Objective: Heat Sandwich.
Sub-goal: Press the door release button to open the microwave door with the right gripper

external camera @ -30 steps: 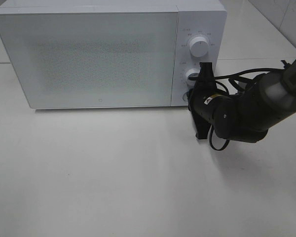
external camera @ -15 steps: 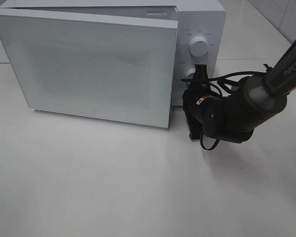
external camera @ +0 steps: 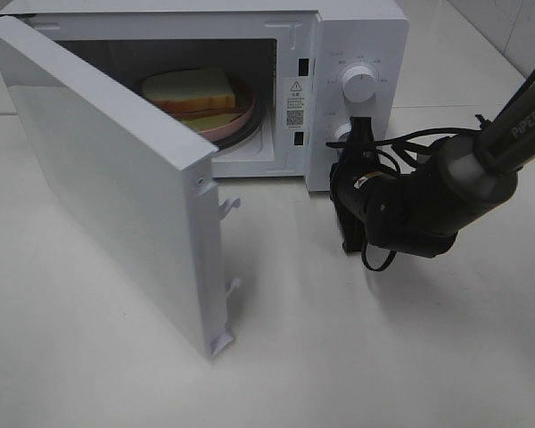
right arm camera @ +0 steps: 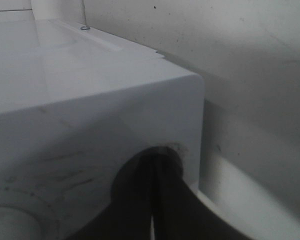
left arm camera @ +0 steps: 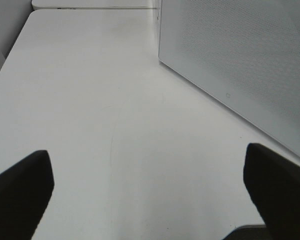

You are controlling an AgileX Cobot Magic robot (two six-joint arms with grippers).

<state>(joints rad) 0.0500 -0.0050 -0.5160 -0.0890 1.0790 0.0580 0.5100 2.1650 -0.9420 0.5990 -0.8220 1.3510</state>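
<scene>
Right claw [external camera: 346,171]: we record its fingers pressed together with nothing between them, tips at the round button recess low on the control panel of the microwave [external camera: 357,36].
Sandwich [external camera: 196,89]: we find it on a pink plate [external camera: 236,123] inside the cavity, left of that claw and well apart from it.
Door [external camera: 116,196]: stands wide open, farther left.
Left claw [left arm camera: 150,192]: fingers spread wide, empty, above the desk [left arm camera: 90,100], the door's outer face near it.

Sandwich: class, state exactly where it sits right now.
In the exterior high view, the sandwich lies on the pink plate inside the microwave, upper left, past its open door.
</scene>
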